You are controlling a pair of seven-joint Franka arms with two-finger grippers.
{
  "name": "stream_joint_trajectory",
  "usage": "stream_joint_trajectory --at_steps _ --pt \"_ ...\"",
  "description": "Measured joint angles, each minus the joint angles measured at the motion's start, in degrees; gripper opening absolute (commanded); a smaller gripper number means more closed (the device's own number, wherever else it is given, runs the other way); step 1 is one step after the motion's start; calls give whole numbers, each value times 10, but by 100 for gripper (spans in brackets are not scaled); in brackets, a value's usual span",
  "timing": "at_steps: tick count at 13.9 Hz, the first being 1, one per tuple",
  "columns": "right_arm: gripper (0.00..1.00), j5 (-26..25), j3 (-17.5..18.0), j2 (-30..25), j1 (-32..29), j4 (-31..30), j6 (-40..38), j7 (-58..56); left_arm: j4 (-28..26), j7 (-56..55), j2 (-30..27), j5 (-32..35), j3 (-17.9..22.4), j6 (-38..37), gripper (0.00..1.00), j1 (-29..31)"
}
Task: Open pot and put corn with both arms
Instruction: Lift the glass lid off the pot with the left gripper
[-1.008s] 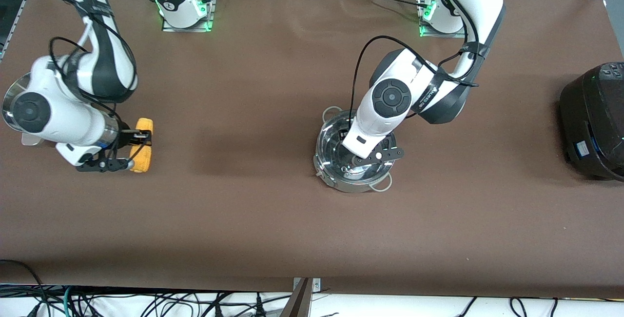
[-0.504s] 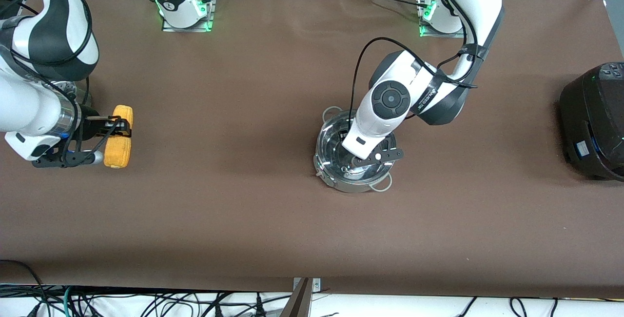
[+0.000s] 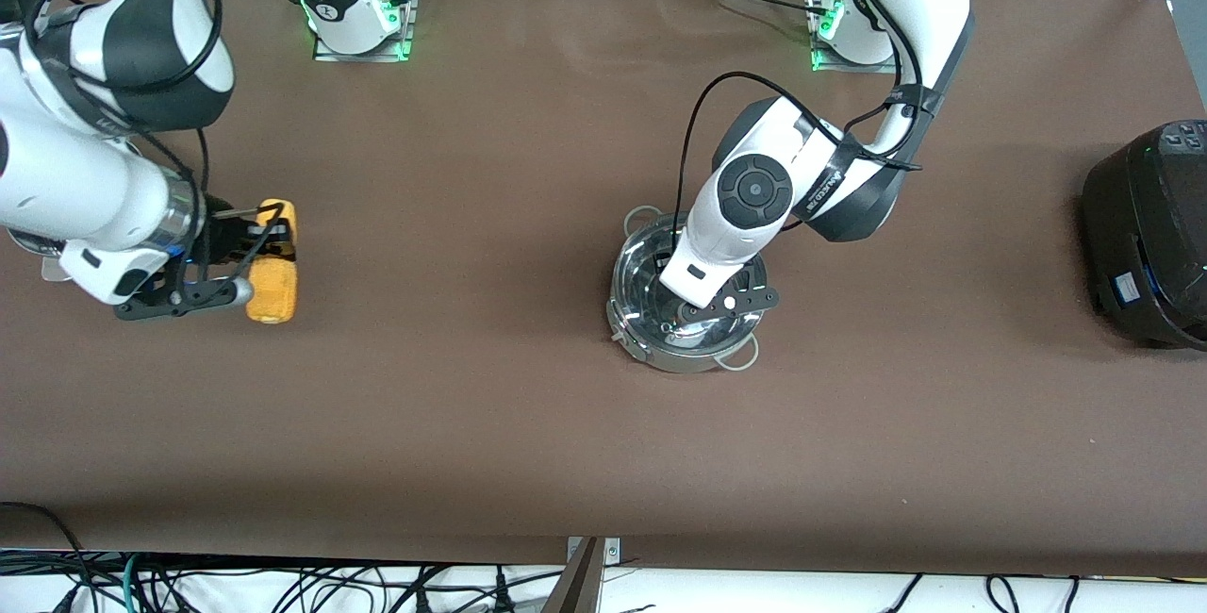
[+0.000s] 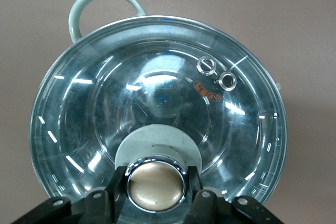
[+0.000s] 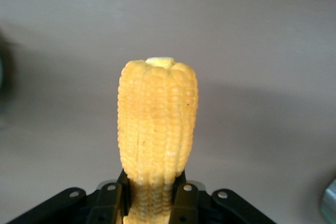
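Two holds are set at this moment, and the lid (image 4: 157, 108) is not yet off the pot (image 3: 681, 306). The pot sits on the brown worktop (image 3: 528, 405) right of centre in the front view, lowest of the task's things there. The left gripper (image 3: 693, 309) is down on it, jaws closed on either side of the round knob (image 4: 156, 188), which the left wrist view shows at the bottom centre of its frame. The lid looks like glass in a steel rim: stiff, breakable and probably slick, with some weight. The knob is the only sound place to take it, and I judge it wants a straight lift so it does not swing.

Slightly higher in the front view, at its left edge, the right gripper (image 3: 247, 255) holds the corn (image 3: 273, 264) above the worktop near the right arm's end. Its jaws pinch the cob at one end, and the rest juts out free. The cob looks light and firm, though its kernel rows are bumpy and rounded, so it could twist in an end grip; a hold nearer the middle would steady it.

A black cooker (image 3: 1150, 231) stands at the right edge
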Motion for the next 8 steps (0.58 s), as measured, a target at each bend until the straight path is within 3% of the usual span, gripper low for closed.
stream_joint_trajectory --at_steps 8 --pt "0 0 16 16 82 42 -9 140 17 0 -25 0 11 -41 0 4"
